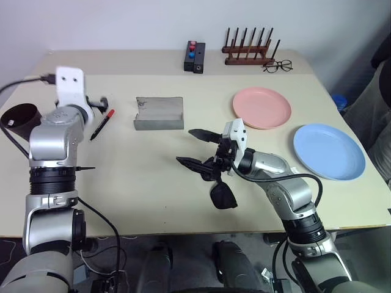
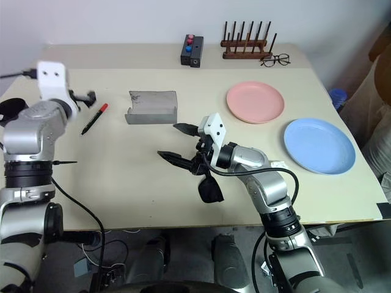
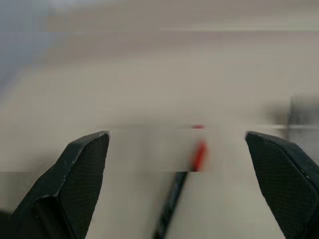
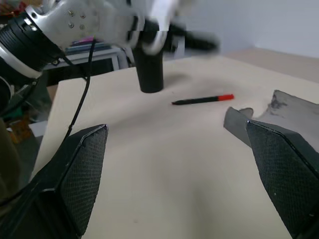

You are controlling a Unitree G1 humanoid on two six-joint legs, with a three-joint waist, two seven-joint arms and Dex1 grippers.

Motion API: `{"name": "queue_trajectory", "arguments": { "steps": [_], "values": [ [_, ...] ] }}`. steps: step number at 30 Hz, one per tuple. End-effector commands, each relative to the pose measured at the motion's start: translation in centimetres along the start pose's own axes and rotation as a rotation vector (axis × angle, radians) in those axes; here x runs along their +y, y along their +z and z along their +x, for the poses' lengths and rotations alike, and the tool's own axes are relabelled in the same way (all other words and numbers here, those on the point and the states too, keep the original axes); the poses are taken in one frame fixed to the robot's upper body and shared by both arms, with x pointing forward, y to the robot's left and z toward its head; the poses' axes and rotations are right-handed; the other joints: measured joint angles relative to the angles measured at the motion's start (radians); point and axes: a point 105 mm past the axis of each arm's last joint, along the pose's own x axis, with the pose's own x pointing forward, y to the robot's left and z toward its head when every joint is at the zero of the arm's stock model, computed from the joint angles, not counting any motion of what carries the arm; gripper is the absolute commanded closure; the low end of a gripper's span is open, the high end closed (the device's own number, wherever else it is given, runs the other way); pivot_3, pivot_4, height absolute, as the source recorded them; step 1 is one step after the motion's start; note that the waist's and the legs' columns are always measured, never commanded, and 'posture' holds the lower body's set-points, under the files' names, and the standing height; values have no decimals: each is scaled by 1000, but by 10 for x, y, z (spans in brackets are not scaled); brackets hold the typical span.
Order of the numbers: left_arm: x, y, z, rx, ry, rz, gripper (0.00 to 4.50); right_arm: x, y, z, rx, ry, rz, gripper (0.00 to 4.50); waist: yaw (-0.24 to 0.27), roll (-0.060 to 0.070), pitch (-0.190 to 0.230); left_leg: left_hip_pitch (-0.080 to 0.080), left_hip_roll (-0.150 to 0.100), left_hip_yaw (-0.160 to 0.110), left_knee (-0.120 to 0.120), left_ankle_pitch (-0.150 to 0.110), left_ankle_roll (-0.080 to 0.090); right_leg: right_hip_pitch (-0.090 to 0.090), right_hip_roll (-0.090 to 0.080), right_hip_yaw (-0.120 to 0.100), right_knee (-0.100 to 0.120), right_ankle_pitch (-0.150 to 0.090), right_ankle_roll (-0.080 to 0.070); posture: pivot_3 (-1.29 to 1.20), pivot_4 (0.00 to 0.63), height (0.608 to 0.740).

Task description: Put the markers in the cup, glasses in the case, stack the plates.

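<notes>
Claws both spread wide and empty: left claw (image 1: 98, 102) (above the red-capped marker (image 1: 102, 124)), right claw (image 1: 194, 146).

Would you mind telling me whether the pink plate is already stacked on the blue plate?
No, the pink plate lies flat on the table beside the blue plate, with bare tabletop showing between them.

L arm: raised at my left, my left tool (image 3: 177, 149) fingers wide apart. R arm: bent inward, my right tool (image 1: 195, 146) fingers spread, pointing left.
</notes>
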Motion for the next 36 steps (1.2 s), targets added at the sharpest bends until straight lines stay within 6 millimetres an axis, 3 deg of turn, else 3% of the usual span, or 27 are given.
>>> {"name": "queue_trajectory", "arguments": {
  "steps": [1,9,15,19,23,24,25,30,33,36],
  "values": [
    [16,-5,6,56,48,-32,25,-1,11,-1,-40,-12,-37,0,1,0,0,0,0,0,-1,0,0,0,0,0,0,0,0,0,150,740],
    [12,-48,24,242,5,-109,25,0,9,-3,-40,-28,-36,0,13,0,0,0,0,0,-1,0,0,0,0,0,-1,0,1,0,150,740],
    [4,-56,26,278,-43,-130,25,-1,10,-4,-38,-32,-36,0,15,0,0,0,0,0,-1,0,0,1,0,0,0,0,1,0,150,740],
    [0,-53,27,256,-64,-147,1763,-1,9,-4,-34,-29,-36,0,15,0,0,0,0,0,-1,0,0,1,0,0,0,0,1,0,150,740],
    [0,-50,25,229,-66,-150,3829,0,9,-4,-32,-24,-34,0,12,0,0,1,0,0,-1,0,0,1,0,0,0,0,1,0,150,740],
    [0,-48,25,209,-68,-147,4406,0,8,-4,-31,-23,-34,0,11,0,0,1,0,0,-1,0,0,1,0,0,0,0,1,0,150,740],
    [0,-46,24,194,-70,-145,4469,0,8,-4,-31,-22,-34,0,11,0,0,1,0,0,-1,0,0,0,0,0,0,0,1,0,150,740],
    [9,4,15,-137,7,-87,4469,0,8,-4,-28,-19,-36,0,15,0,0,0,0,0,-3,0,0,0,0,0,-1,0,1,0,150,740],
    [36,50,-11,-439,126,-235,4469,0,9,-3,-29,-19,-37,0,20,-1,0,0,0,0,-3,0,-1,0,-1,0,-1,0,1,0,150,740],
    [58,69,-32,-590,251,-244,4469,0,9,-3,-30,-19,-37,0,15,-1,0,0,0,0,-3,1,-1,0,-1,0,-1,0,1,0,150,740]
  ]
}}
